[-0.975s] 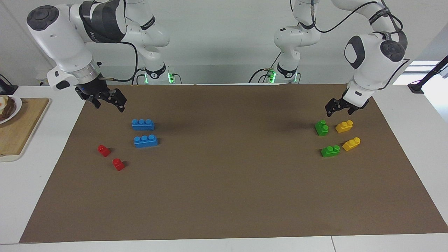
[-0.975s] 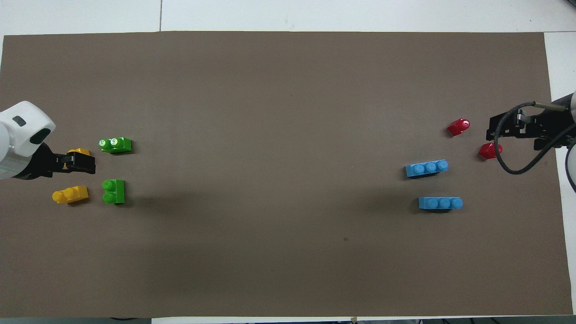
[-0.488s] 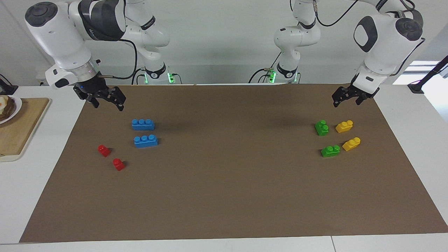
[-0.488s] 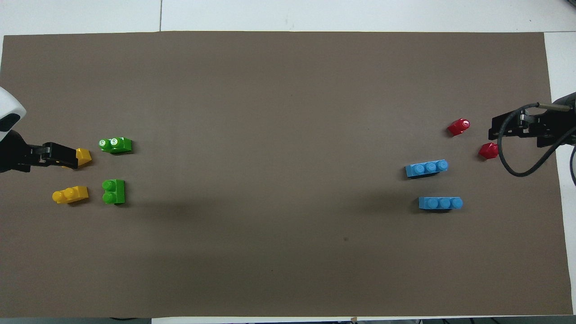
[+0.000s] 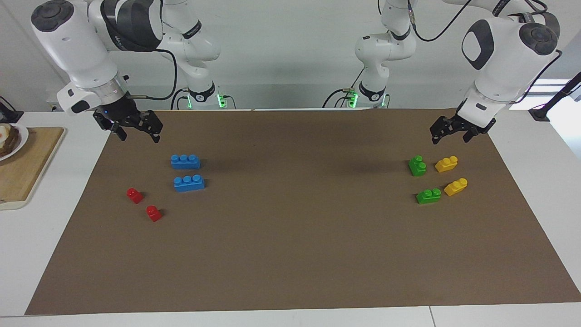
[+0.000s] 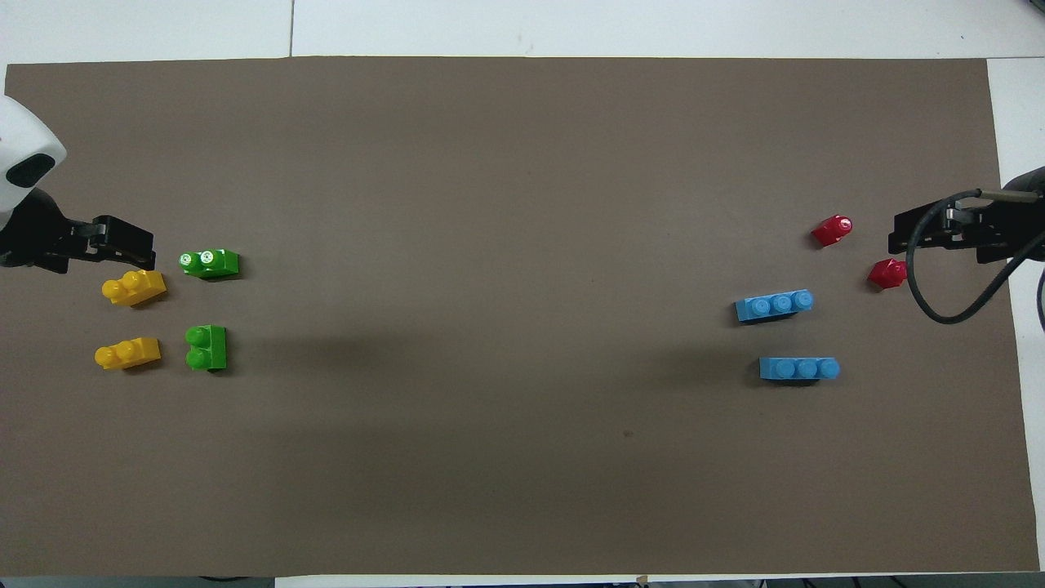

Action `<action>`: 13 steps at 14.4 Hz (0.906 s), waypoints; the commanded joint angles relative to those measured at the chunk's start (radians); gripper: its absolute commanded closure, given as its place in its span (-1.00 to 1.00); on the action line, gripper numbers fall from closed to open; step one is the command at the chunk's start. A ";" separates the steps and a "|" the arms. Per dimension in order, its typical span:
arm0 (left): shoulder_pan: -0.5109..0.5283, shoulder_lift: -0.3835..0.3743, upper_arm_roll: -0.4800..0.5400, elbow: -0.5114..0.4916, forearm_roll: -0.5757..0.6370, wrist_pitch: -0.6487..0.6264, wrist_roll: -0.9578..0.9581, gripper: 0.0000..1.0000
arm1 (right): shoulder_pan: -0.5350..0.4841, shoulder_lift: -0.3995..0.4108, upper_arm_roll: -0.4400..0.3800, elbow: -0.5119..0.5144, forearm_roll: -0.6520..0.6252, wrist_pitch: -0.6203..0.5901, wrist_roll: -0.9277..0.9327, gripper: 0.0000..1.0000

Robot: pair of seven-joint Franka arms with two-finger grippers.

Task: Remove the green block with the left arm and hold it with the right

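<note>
The left gripper (image 5: 449,133) hangs in the air over the brown paper mat (image 5: 290,254) at the left arm's end of the table, its two black fingers spread apart with nothing between them. Below it and well clear of its fingertips lies a cluster of four small plastic two-stud bricks. The green block (image 5: 417,165) — a small bright green plastic brick with two round studs — rests on the mat under the gripper and a little toward the table's middle from it. Just beside that block, almost straight under the gripper, sits a small yellow plastic two-stud brick (image 5: 446,163). A second green two-stud brick (image 5: 428,195) and a second yellow two-stud brick (image 5: 455,186) lie nearer to the robots than the first pair, each near its twin but not touching it.

The right gripper (image 5: 135,130) is up over the mat's edge at the right arm's end, its fingers also apart and empty — this arm waits. Toward the table's middle from it lie two long blue plastic three-stud bricks (image 5: 185,161), one beside the other, apart. Two small red plastic one-stud bricks (image 5: 135,195) sit on the mat below it, farther from the robots than the blue ones.
</note>
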 commanded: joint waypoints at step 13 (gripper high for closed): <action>-0.042 -0.035 0.057 0.029 0.004 -0.060 0.004 -1.00 | -0.005 0.012 0.005 0.051 -0.018 -0.028 -0.017 -1.00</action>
